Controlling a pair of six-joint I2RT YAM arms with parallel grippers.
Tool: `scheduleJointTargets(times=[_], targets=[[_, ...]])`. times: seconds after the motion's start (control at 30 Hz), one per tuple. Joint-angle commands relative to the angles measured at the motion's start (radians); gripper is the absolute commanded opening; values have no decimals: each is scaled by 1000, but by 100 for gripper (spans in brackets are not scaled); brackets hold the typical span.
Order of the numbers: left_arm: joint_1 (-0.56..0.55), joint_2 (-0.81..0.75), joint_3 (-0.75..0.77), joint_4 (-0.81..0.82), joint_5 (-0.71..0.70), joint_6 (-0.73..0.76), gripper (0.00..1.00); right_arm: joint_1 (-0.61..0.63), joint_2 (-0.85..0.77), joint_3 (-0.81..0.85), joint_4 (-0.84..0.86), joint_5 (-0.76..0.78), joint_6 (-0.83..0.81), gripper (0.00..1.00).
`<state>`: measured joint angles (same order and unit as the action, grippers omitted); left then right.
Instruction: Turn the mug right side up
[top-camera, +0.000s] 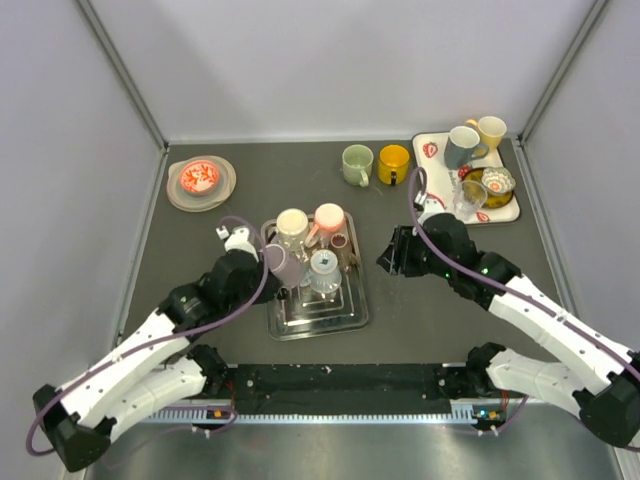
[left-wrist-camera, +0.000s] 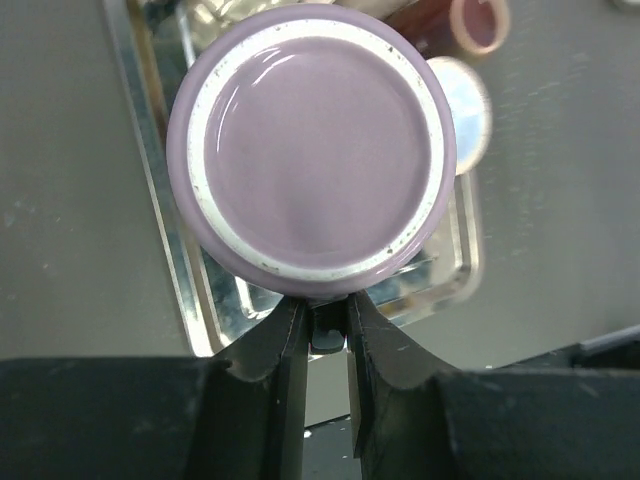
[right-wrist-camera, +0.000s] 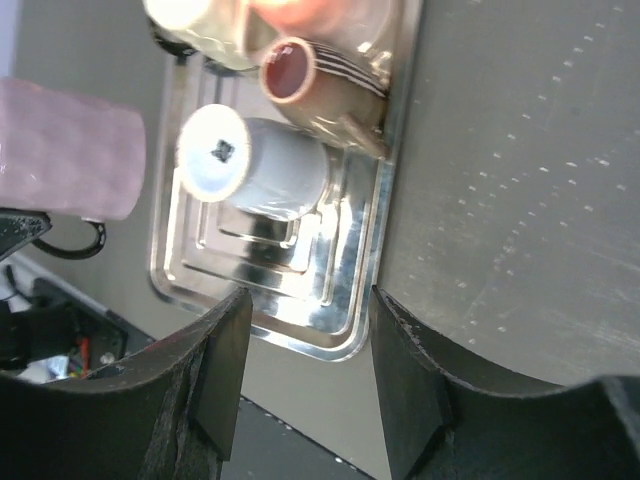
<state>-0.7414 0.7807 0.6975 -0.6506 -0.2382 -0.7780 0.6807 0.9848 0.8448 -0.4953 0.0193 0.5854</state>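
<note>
A purple mug (left-wrist-camera: 310, 150) fills the left wrist view with its flat base turned toward the camera. My left gripper (left-wrist-camera: 328, 320) is shut on it just below the base rim, where the handle is hidden. From above, the mug (top-camera: 288, 266) hangs over the left part of a silver tray (top-camera: 320, 318), with the left gripper (top-camera: 270, 262) at its left side. The right wrist view shows the mug's side (right-wrist-camera: 70, 150) at the left edge. My right gripper (top-camera: 390, 262) hovers open and empty just right of the tray; its fingers frame the tray's corner (right-wrist-camera: 330, 300).
On the silver tray stand a cream mug (top-camera: 292, 226), a pink mug (top-camera: 329, 218), a small brown cup (top-camera: 340, 243) and an upside-down white mug (top-camera: 323, 268). Behind are a green mug (top-camera: 357, 164), a yellow mug (top-camera: 394, 164), a white tray (top-camera: 500, 210) holding several cups, and a plate (top-camera: 201, 182).
</note>
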Motion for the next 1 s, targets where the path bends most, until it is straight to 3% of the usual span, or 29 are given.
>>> scheduleJointTargets(times=[0.0, 0.13, 0.23, 0.27, 0.37, 0.53, 0.73, 0.87, 0.97], targets=[[-4, -138, -1, 222, 49, 48, 0, 10, -55, -44, 161, -130, 33, 50], [-4, -253, -87, 490, 153, 25, 0, 10, -101, -151, 308, -238, 108, 52], [-3, -271, -147, 704, 217, -16, 0, 10, -178, -273, 536, -312, 207, 53], [-3, -267, -160, 779, 265, -35, 0, 10, -196, -305, 664, -332, 237, 55], [-3, -232, -171, 917, 344, -75, 0, 8, -215, -342, 751, -416, 315, 61], [-1, -154, -207, 1144, 430, -148, 0, 10, -164, -371, 954, -594, 395, 62], [4, -55, -239, 1385, 485, -262, 0, 8, -152, -450, 1226, -624, 516, 65], [5, -3, -231, 1448, 497, -319, 0, 10, -129, -460, 1318, -645, 541, 67], [5, 31, -213, 1462, 514, -345, 0, 10, -141, -429, 1211, -615, 490, 66]])
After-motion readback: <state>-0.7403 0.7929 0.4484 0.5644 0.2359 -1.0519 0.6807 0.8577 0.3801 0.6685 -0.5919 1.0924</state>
